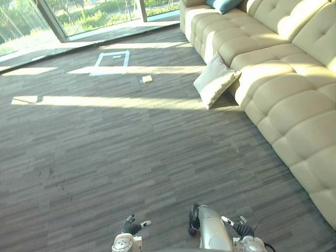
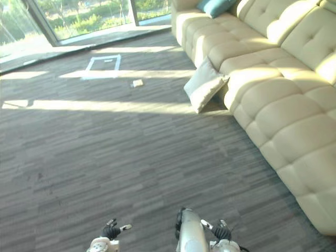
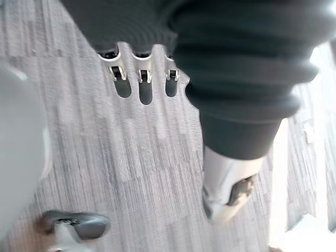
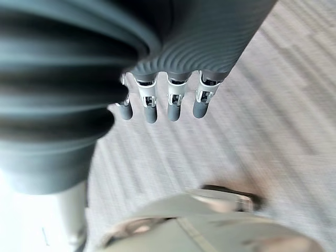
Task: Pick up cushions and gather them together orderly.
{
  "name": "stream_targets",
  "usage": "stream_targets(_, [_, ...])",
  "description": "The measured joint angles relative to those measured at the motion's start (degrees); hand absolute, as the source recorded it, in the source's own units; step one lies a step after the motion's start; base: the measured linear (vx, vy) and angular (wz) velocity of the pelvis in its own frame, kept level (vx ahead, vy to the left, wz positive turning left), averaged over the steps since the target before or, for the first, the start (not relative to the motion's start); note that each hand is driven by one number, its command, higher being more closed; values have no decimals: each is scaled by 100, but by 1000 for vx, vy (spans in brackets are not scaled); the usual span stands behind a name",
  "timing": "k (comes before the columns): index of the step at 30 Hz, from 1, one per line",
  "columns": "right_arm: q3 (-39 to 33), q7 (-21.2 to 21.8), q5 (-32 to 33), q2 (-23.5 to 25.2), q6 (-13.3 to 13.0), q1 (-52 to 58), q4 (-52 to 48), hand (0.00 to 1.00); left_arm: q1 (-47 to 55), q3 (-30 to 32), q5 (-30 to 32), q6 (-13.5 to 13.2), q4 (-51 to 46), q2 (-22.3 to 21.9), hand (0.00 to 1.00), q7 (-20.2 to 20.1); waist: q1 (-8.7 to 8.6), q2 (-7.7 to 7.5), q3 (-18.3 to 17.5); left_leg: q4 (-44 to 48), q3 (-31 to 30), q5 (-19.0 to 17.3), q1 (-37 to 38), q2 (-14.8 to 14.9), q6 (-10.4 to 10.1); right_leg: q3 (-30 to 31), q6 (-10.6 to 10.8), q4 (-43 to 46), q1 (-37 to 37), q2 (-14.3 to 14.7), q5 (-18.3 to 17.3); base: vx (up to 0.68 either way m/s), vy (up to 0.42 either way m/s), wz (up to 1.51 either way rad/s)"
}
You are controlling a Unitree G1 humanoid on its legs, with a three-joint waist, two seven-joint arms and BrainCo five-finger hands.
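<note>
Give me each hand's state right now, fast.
Left hand: open, fingers relaxed, holding nothing.
Right hand: open, fingers relaxed, holding nothing.

Sunlight through the windows (image 1: 79, 16) lays bright bands on the carpet (image 1: 131, 157).

Left hand (image 1: 130, 227), silver w/ dark ribbed cover, low at front: fingers (image 3: 140, 77) relaxed, thumb (image 3: 231, 195) out, empty. Right hand (image 1: 242, 228) alongside, dark-tipped fingers (image 4: 174, 108) loose, holding nothing.
</note>
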Motion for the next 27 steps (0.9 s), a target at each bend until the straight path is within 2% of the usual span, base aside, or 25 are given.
stream_targets(1, [66, -3, 6, 34, 12, -2, -48, 0, 2, 60, 18, 4, -108, 7, 0, 22, 73, -46, 6, 164, 249, -180, -349, 122, 216, 33, 45, -339, 453, 47, -48, 602, -130, -31])
stream_targets(2, [159, 1, 9, 49, 11, 57, -197, 0, 19, 127, 28, -30, -223, 7, 0, 26, 156, -114, -31, -158, 678, -340, -663, 218, 420, 141, 117, -719, 835, 81, -90, 486, -98, -28])
stream_targets(3, [177, 2, 9, 52, 2, 60, -224, 0, 30, 164, 26, -58, -279, -2, 0, 27, 183, -123, -37, -445, 871, -390, -817, 250, 488, 174, 149, -896, 1013, 94, -92, 570, -73, -31])
stream_targets(4, [181, 0, 9, 61, 4, 17, -221, 0, 40, 160, 22, -111, -319, 17, 0, 30, 195, -125, -36, -1252, 1226, -491, -1082, 243, 518, 247, 219, -1232, 1363, 120, -103, 398, -16, -34])
stream_targets(6, [170, -4, 7, 92, 6, -85, -169, 0, 41, 160, 17, -122, -326, 18, 0, 46, 268, -129, -33, -2926, 1566, -563, -1192, -13, 488, 457, 355, -1493, 1738, 72, -124, 598, 41, -59])
stream_targets(7, [169, -4, 6, 145, 6, -141, -164, 0, 28, 145, 10, -124, -333, 24, 0, 50, 307, -135, -25, -4014, 1455, -455, -1306, -308, 461, 575, 392, -1723, 2009, 28, -143, 598, 100, -69])
stream_targets(8, [169, -4, 2, 186, -1, -157, -139, 0, 25, 117, -3, -139, -342, 28, 0, 54, 348, -148, -20, -4780, 1348, -243, -1312, -504, 340, 663, 432, -1879, 2171, -9, -153, 592, 155, -79])
stream_targets(9, [174, -14, -4, 162, -30, -114, -61, 0, 31, 10, -24, -144, -338, 44, 0, 77, 410, -118, -37, -5670, 1169, 6, -1305, -697, 242, 815, 566, -2138, 2351, 9, -188, 554, 217, -89])
stream_targets(10, [203, -14, 1, 180, -55, -122, 24, 0, 47, -149, -42, -144, -275, 120, 0, 79, 436, -64, -59, -5776, 1155, 35, -1440, -699, 354, 982, 782, -2312, 2605, 45, -331, 697, 350, -88])
stream_targets(11, [202, -31, -3, 219, -52, -153, 84, 0, 35, -166, -43, -136, -229, 173, 0, 68, 476, -94, -58, -5535, 1020, 358, -1494, -735, 726, 1073, 834, -2309, 2729, -11, -426, 765, 382, -67])
stream_targets(12, [192, -50, -8, 272, -48, -108, 119, 0, 44, -137, -39, -121, -157, 300, 0, 67, 432, -339, -166, -5048, 1003, 378, -1557, -917, 914, 1208, 878, -1867, 2717, -267, -462, 685, 338, -32])
stream_targets(13, [182, -50, -11, 271, -53, -41, 125, 0, 46, -143, -39, -122, -119, 340, 0, 66, 425, -428, -250, -4922, 1001, 249, -1581, -1028, 1105, 1247, 885, -1457, 2514, -402, -463, 695, 304, 2])
stream_targets(14, [176, -53, -14, 332, -49, 53, 197, 0, 42, -188, -41, -123, -45, 459, 0, 57, 402, -594, -400, -4757, 989, -72, -1528, -1272, 1245, 1339, 1055, -324, 2075, -710, -360, 552, 241, 31])
stream_targets(15, [174, -59, -13, 329, -46, 92, 290, 0, 32, -200, -45, -122, -11, 518, 0, 56, 375, -713, -429, -4689, 1006, -253, -1452, -1418, 1284, 1440, 1207, 406, 1799, -865, -116, 712, 291, 49])
stream_targets(16, [176, -55, -13, 343, -17, 99, 401, 0, 2, -239, -48, -118, 39, 580, 0, 59, 362, -825, -406, -4627, 1005, -534, -1232, -1583, 1351, 1702, 1376, 1598, 1354, -1015, 585, 709, 246, 33])
stream_targets(17, [174, -46, -14, 316, -10, 85, 407, 0, -69, -245, -48, -91, 86, 594, 0, 85, 367, -852, -294, -4627, 995, -841, -806, -1699, 1407, 1789, 1368, 2707, 911, -1141, 784, 695, 230, 14])
stream_targets(18, [177, -44, -15, 271, -12, 37, 391, 0, -71, -260, -48, -60, 139, 587, 0, 84, 364, -802, -241, -4677, 985, -977, -492, -1726, 1398, 1693, 1181, 3179, 700, -1193, 657, 657, 187, -12])
stream_targets(19, [197, -44, -14, 186, -37, 22, 322, 0, -40, -362, -44, -21, 233, 563, 0, 83, 332, -654, -197, -4894, 978, -1118, 23, -1732, 1382, 1489, 933, 3545, 401, -1212, 429, 751, 183, -12])
stream_targets(20, [231, -45, -14, 122, -74, 52, 234, 0, 7, -518, -44, 20, 308, 542, 0, 77, 235, -517, -226, -5258, 920, -1175, 526, -1724, 1369, 1202, 882, 3574, 30, -1115, 181, 625, 148, 2])
stream_targets(21, [249, -48, -14, 105, -104, 45, 229, 0, 40, -606, -43, 21, 317, 536, 0, 75, 189, -453, -231, -5458, 883, -1173, 779, -1698, 1368, 1056, 808, 3441, -171, -1017, 28, 729, 125, 22])
stream_targets(23, [217, -43, -13, 98, -149, 63, 87, 0, 27, -795, -39, 23, 338, 513, 0, 60, 102, -376, -212, -5934, 869, -1168, 1459, -1578, 1365, 613, 733, 2258, -890, -658, -212, 709, 39, 27])
stream_targets(24, [216, -41, -9, 100, -148, 65, 53, 0, 21, -811, -37, 22, 354, 506, 0, 57, 97, -376, -210, -6027, 869, -1168, 1562, -1551, 1365, 459, 695, 1797, -1058, -598, -180, 644, -50, 26])
stream_targets(26, [212, -37, -10, 125, -153, 61, 34, 0, 14, -813, -18, 21, 376, 492, 0, 41, 85, -403, -210, -6346, 872, -1175, 1936, -1562, 1353, 42, 629, 277, -1364, -474, 406, 628, -96, 35])
stream_targets(27, [213, -40, -11, 164, -140, 90, 30, 0, 41, -801, 21, 15, 355, 514, 0, 42, 95, -481, -238, -6427, 877, -1205, 2128, -1647, 1182, 28, 559, -355, -1394, -434, 936, 710, -131, 46])
